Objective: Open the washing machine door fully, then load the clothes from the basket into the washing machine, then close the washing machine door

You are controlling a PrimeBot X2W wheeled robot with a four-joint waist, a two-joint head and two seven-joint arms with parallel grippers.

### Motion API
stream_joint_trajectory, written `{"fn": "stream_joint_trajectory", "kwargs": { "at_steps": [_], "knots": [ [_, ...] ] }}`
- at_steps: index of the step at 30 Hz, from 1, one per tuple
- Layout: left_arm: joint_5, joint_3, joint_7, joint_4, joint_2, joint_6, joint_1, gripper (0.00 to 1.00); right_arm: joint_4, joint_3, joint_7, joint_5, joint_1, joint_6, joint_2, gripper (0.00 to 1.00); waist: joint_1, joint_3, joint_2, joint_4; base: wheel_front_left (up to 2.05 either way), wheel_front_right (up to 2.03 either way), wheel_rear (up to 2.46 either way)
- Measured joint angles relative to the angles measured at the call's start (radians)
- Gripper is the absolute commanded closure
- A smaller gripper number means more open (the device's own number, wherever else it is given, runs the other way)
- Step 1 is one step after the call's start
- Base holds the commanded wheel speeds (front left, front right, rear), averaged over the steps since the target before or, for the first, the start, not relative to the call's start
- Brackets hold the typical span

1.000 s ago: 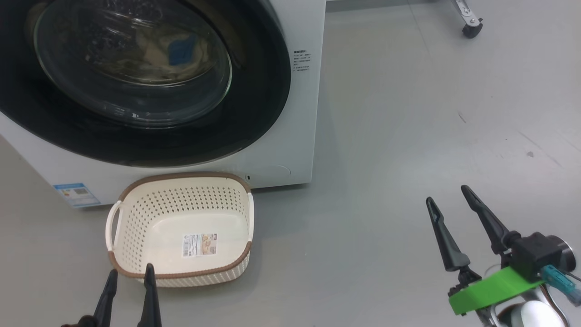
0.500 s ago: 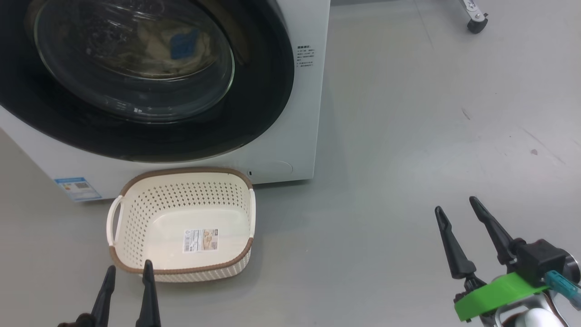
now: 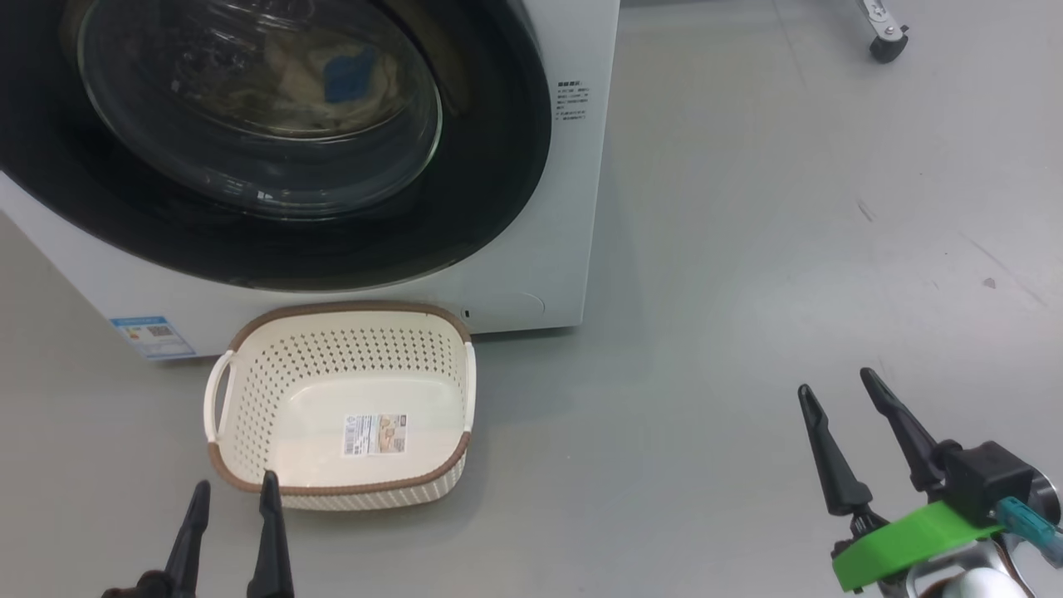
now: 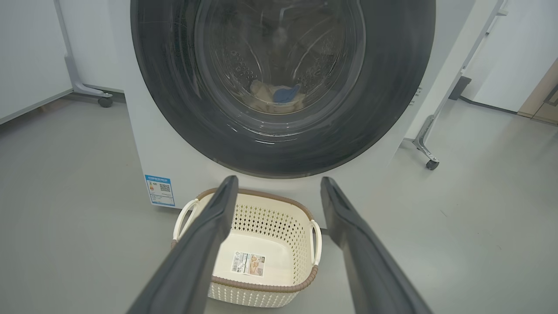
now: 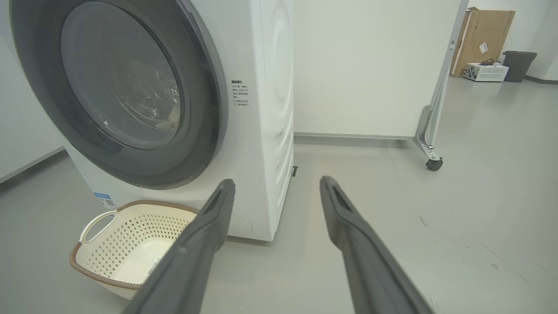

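Observation:
The white washing machine [image 3: 573,208] stands at the upper left with its black-rimmed door [image 3: 498,166] shut against the front. Behind the glass lie the pale yellow clothes [image 3: 315,79] with a blue patch, also visible as clothes [image 4: 279,93] in the drum. The cream basket [image 3: 340,490] sits on the floor before the machine, with nothing in it but its label. My left gripper [image 3: 233,492] is open just in front of the basket's near rim. My right gripper [image 3: 839,384] is open over bare floor to the right, holding nothing.
Grey floor [image 3: 747,249] stretches to the right of the machine. A wheeled metal stand leg [image 5: 431,161] stands right of the machine beside a white panel. A cardboard box [image 5: 481,37] and a dark bin [image 5: 518,65] stand far back.
The whole picture has shifted a little, so the camera moved. My right gripper shows lower in the picture than before. Door, basket and both open grippers are otherwise unchanged.

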Motion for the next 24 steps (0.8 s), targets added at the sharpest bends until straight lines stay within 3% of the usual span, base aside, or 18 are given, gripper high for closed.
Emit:
{"fn": "stream_joint_trajectory", "kwargs": {
  "at_steps": [24],
  "knots": [
    [0.002, 0.003, 0.0, -0.01, 0.005, 0.0, 0.0, 0.0, 0.011, 0.004, 0.0, 0.01, 0.0, 0.0, 0.001, 0.0, 0.0, 0.004, 0.0, 0.019, 0.0, 0.0, 0.0]
  ]
}}
